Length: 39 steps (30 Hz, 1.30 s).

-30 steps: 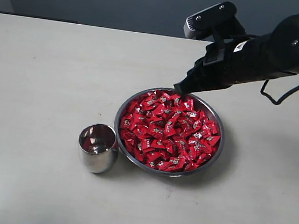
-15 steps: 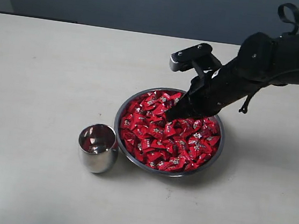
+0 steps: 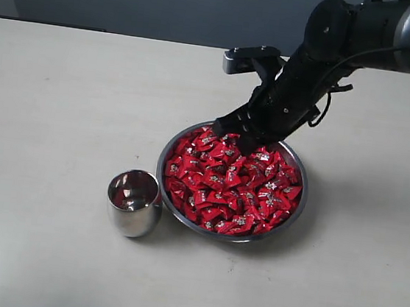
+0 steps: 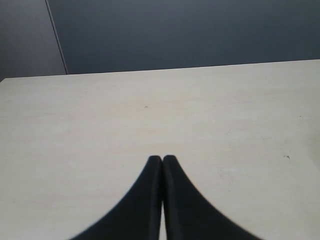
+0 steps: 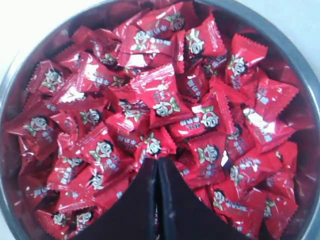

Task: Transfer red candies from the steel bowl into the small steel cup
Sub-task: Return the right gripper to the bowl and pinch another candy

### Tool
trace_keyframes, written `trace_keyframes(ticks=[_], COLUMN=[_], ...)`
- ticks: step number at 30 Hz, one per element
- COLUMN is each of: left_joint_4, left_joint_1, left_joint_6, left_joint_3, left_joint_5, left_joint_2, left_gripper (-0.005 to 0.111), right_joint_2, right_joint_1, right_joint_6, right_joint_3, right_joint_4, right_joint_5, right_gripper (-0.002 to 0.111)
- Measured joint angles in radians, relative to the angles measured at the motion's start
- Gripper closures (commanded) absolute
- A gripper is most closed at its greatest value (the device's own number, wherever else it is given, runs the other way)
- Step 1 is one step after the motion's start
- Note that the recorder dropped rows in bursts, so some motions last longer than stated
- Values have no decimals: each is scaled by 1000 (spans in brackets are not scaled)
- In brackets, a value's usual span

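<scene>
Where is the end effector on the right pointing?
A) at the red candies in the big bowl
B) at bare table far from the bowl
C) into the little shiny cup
A: the right end effector, shut, has its tips just over the red candies in the steel bowl; the small steel cup stands off to the bowl's side.

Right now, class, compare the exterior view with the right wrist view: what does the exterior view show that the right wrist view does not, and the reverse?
Only the exterior view shows the small steel cup, upright beside the steel bowl, and the right arm reaching in. Only the right wrist view shows the small printed marks on the wrappers clearly. Both show the red candies filling the bowl and the right gripper, shut, over the pile; whether it touches the pile I cannot tell.
</scene>
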Motion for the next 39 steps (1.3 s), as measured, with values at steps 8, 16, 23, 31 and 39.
trace_keyframes(ticks=[8, 16, 23, 31, 39], left_joint_4=[0, 0, 0, 0, 0], left_joint_1=[0, 0, 0, 0, 0], left_joint_6=[0, 0, 0, 0, 0], left_joint_3=[0, 0, 0, 0, 0], left_joint_5=[0, 0, 0, 0, 0], left_joint_2=[0, 0, 0, 0, 0], left_gripper=[106, 106, 106, 106, 106], right_joint_2=[58, 60, 60, 84, 128], right_joint_1=[38, 75, 75, 75, 75], right_joint_6=[57, 60, 81, 130, 146], right_joint_3=[-39, -44, -44, -44, -44], right_joint_4=[-107, -107, -107, -109, -115], right_joint_5=[79, 29, 31, 33, 33], right_gripper=[109, 100, 70, 72, 72])
